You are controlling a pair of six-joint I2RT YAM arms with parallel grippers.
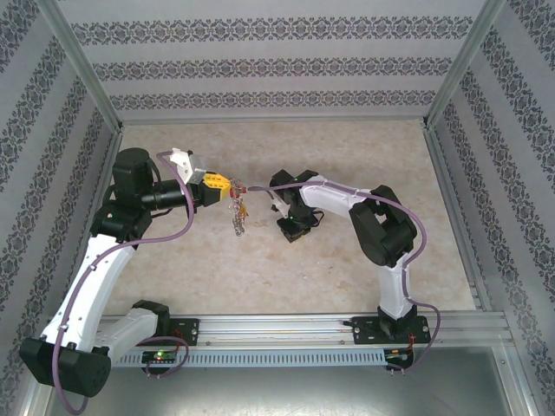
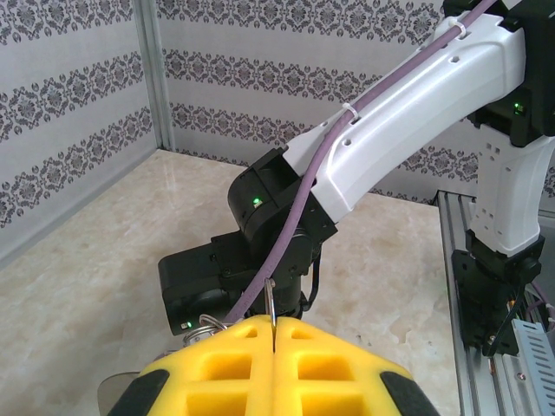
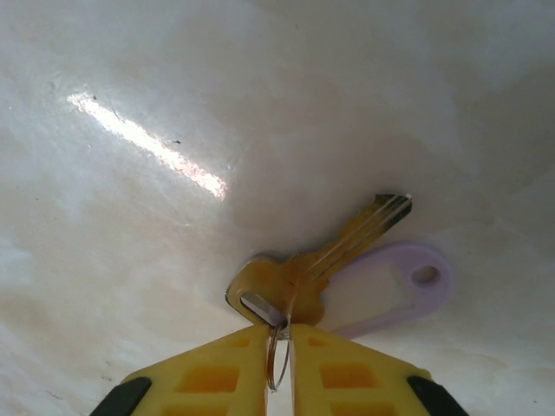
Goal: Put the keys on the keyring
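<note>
**newbie:** Where's your keyring [image 1: 237, 214] at right now?

**rigwatcher:** It's dangling over the middle of the table [image 1: 364, 156], slightly left of centre. Your left tool [image 2: 273, 322] is squeezed fully together on its thin grey wire.

**newbie:** And the loose key [image 3: 305, 267]?

**rigwatcher:** Flat on the table near the middle, lilac tag [image 3: 401, 282] beside it. Your right tool [image 3: 277, 334] is nearly closed, nipping its small ring [image 3: 276, 360].

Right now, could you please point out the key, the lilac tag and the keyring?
key [image 3: 323, 258], right wrist view, blade base.
lilac tag [image 3: 388, 295], right wrist view, flat middle.
keyring [image 1: 237, 217], top view, hanging keys.
</note>
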